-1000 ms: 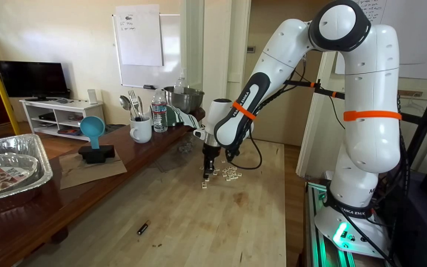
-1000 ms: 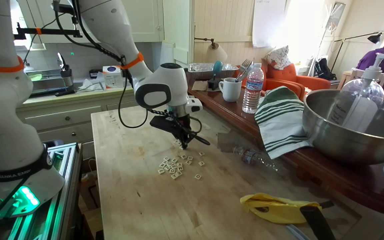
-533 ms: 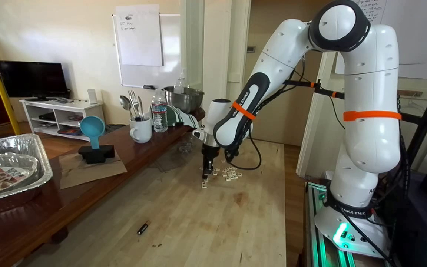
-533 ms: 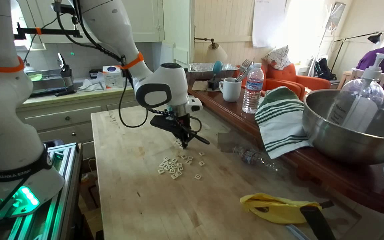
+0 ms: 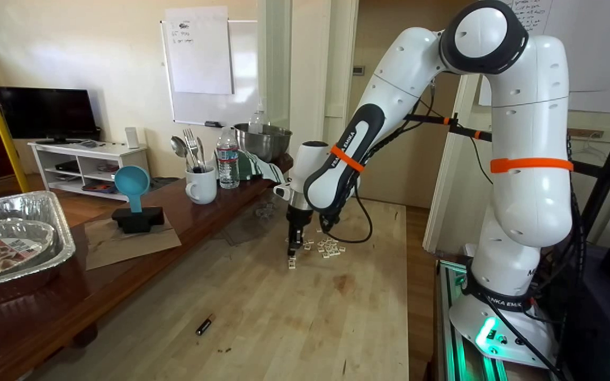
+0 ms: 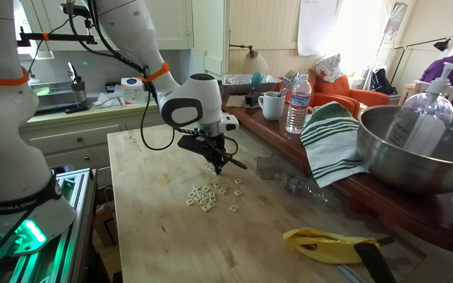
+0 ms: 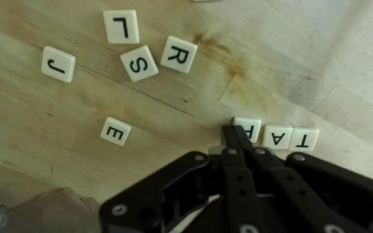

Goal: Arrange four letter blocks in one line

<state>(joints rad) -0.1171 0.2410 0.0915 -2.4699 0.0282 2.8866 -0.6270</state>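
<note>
Three letter tiles, probably light, stiff and slick, best pinched by opposite edges, are lying in a rough row right of centre in the wrist view, the clenched, empty gripper partly hiding the leftmost.

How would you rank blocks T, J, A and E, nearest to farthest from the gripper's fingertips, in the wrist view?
1. Block A: right of the gripper.
2. Block T: farther right, beyond A.
3. Block E: on the left.
4. Block J: upper left.

cream walls, orange armchair
</note>
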